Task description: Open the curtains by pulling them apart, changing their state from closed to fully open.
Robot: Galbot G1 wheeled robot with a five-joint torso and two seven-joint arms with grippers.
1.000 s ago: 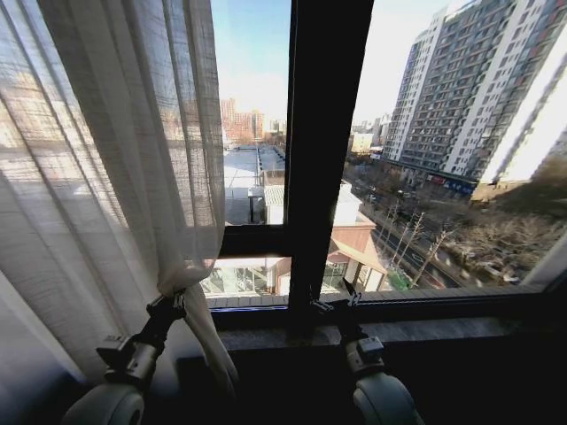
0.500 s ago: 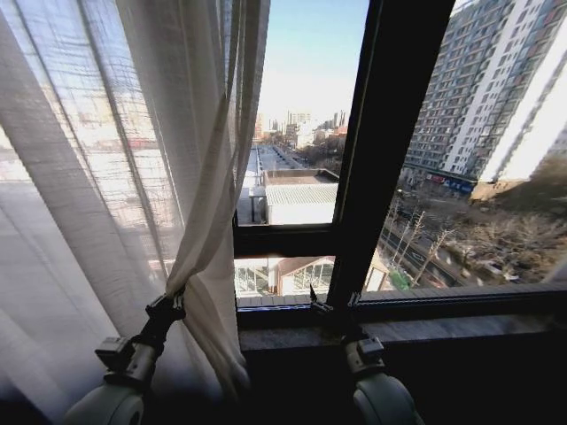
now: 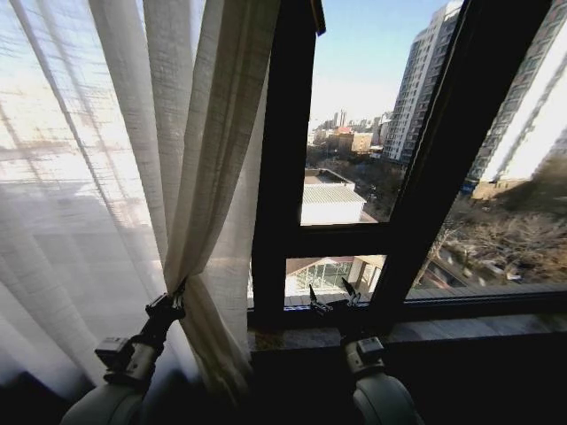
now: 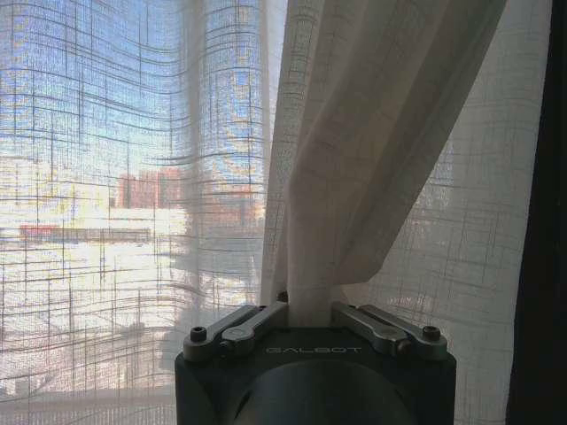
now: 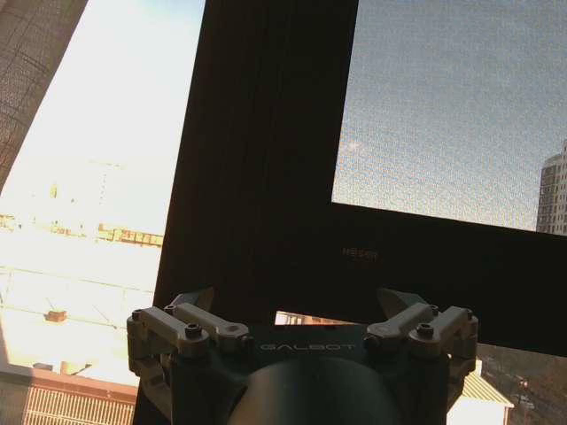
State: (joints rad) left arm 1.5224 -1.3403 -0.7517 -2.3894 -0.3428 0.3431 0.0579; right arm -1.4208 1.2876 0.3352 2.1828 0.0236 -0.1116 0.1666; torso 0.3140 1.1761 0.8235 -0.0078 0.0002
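Fabric of the sheer curtain (image 3: pixel 190 177) is pinched tight in the left gripper (image 3: pixel 174 297). The right gripper (image 3: pixel 331 297) is held open and empty by the dark window frame (image 3: pixel 279 177), above the sill (image 3: pixel 478 329).

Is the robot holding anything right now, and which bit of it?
The left gripper pinches the curtain by a gathered bunch of its inner edge, low down. The right gripper is open, holding nothing.
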